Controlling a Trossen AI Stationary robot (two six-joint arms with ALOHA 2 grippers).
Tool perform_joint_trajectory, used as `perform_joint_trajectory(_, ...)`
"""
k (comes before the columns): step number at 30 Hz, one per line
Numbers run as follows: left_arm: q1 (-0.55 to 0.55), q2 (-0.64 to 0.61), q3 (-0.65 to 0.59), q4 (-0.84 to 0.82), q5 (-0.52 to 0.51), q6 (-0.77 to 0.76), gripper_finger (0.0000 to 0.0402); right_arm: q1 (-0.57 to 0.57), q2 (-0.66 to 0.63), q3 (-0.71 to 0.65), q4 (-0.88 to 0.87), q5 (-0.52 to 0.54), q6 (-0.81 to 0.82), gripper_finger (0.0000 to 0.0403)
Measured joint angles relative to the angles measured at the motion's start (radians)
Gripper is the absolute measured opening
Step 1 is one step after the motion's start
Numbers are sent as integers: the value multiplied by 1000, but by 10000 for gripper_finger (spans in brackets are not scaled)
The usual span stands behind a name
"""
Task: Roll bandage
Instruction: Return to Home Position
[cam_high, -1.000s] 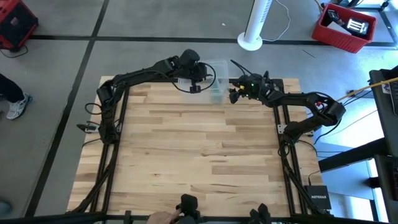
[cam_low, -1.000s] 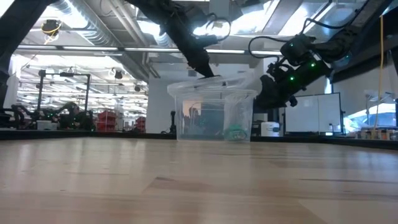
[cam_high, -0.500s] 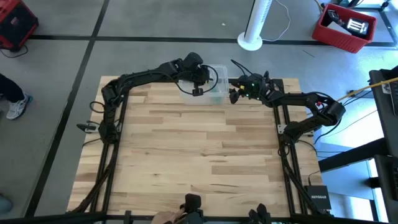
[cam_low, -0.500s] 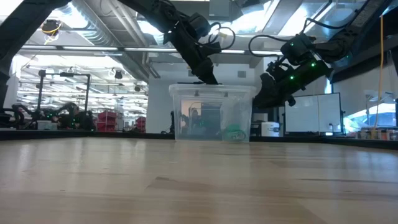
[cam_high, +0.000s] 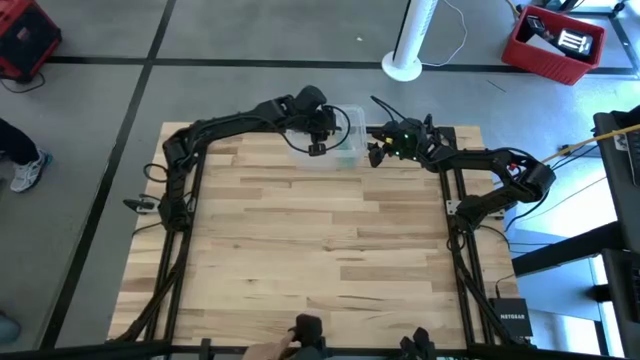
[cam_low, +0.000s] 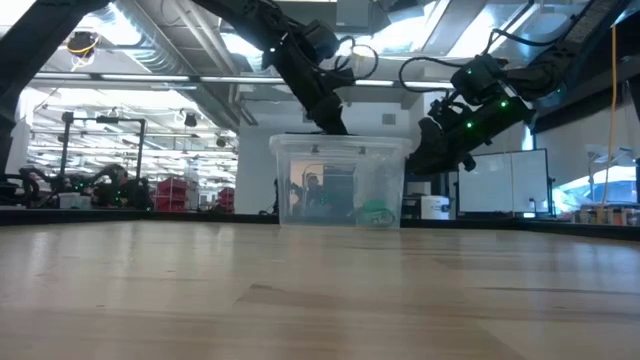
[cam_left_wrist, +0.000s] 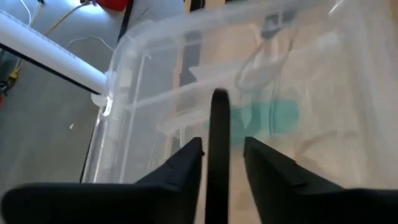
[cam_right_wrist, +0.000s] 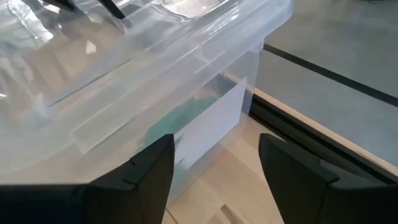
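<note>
Teal bandage (cam_low: 377, 214) shut in the clear bin (cam_low: 300, 185), left pincer (cam_high: 318, 128) above, right pincer (cam_high: 376, 150) alongside.
Plastic bin sits at the far edge of the wooden bench (cam_high: 300, 230) with its lid (cam_low: 340, 146) on. Directly below the left pincer is the lid; its fingers (cam_left_wrist: 186, 163) point down with a narrow gap between them, holding nothing. The bandage lies on the bin floor beneath that pincer, toward the end nearer the right pincer. Just beside the bin's end wall, about level with the lid, the right pincer hovers, spread wide and empty, the bandage just ahead of it behind the wall.
</note>
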Motion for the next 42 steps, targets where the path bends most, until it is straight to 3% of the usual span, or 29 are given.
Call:
perform_joint_trajectory(5,-15,-51,0,7,-36,15,165,0,0,0,-7,0,0,237)
perform_joint_trajectory(10,-31,-149,0,6,-76,37,192,-1,0,0,-45,12,0,237)
perform_joint_trajectory(15,-62,-291,1,-79,-70,21,194,-2,-64,1,-192,20,-21,237)
perform_joint_trajectory(23,-108,-529,-34,-338,-75,-75,158,42,-384,1,-489,-54,8,237)
perform_joint_trajectory(28,-165,-732,-277,-269,-65,-60,113,156,-570,1,-464,-78,63,237)
perform_joint_trajectory(33,-253,-962,-632,-20,26,-128,52,321,-578,2,-300,-74,91,223)
perform_joint_trajectory(37,-313,-1116,-899,159,28,-256,9,455,-550,1,-279,47,96,167)
perform_joint_trajectory(42,-370,-1279,-1151,347,20,-428,8,598,-552,-57,-244,141,104,68)
